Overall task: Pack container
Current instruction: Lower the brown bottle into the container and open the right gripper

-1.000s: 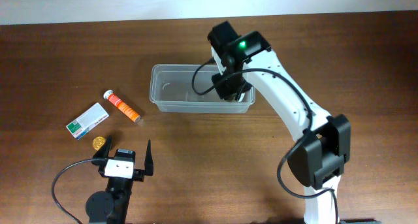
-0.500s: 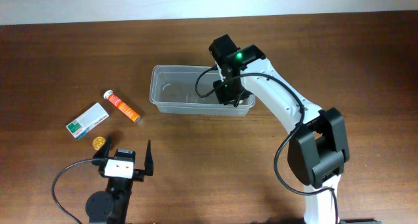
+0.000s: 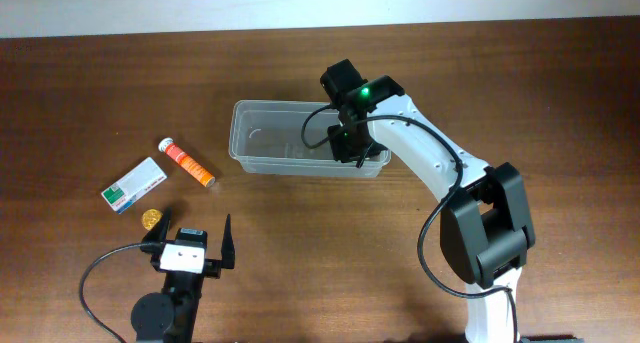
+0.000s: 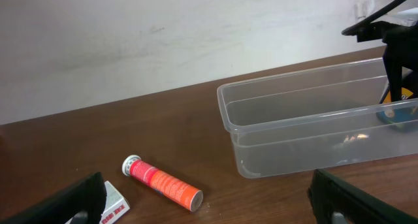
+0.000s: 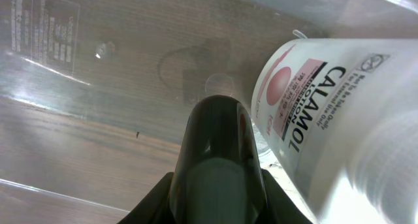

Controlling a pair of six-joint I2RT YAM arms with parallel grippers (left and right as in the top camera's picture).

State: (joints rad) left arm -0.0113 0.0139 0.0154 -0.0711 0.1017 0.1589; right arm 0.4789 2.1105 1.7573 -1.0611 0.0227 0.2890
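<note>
The container [image 3: 270, 105] is a clear plastic tub at the table's middle back; it also shows in the left wrist view [image 4: 225, 110]. My right gripper [image 3: 348, 143] reaches down into its right end. In the right wrist view the gripper [image 5: 274, 152] holds a dark, round-ended object beside a white bottle [image 5: 339, 119] with a pink label low inside the tub; both dark fingertips show, one on each side of the held object. My left gripper [image 3: 190, 245] is open and empty near the front left edge, far from the tub.
An orange-and-white tube [image 3: 187, 164] lies left of the tub, also in the left wrist view [image 4: 163, 182]. A small white-and-green box [image 3: 133, 184] and a gold disc [image 3: 150, 219] lie further front left. A pale wall runs behind the table.
My right gripper has moved down into the tub's right end. The left arm and the loose objects have not moved.
</note>
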